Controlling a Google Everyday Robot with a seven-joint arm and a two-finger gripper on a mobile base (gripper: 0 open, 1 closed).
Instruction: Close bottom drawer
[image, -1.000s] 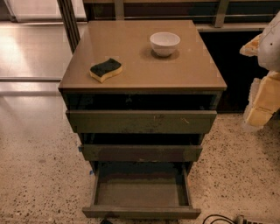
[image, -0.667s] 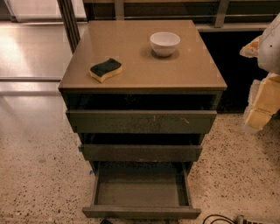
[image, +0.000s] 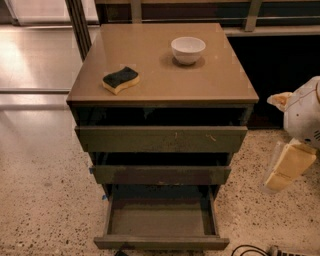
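The gripper has moved lower in the last second. The bottom drawer (image: 160, 221) still sits pulled well out under the middle drawer (image: 161, 174), with its grey floor bare. The gripper (image: 289, 169) still hangs to the right of the cabinet (image: 165, 87), well apart from the drawer front. The claw is open and holding nothing. We judge the close hasn't started. Next we need to get in front of the drawer and push it in.

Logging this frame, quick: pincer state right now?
Pincer: at the right edge, apart from the bottom drawer, which stands pulled out; the jaws are open.
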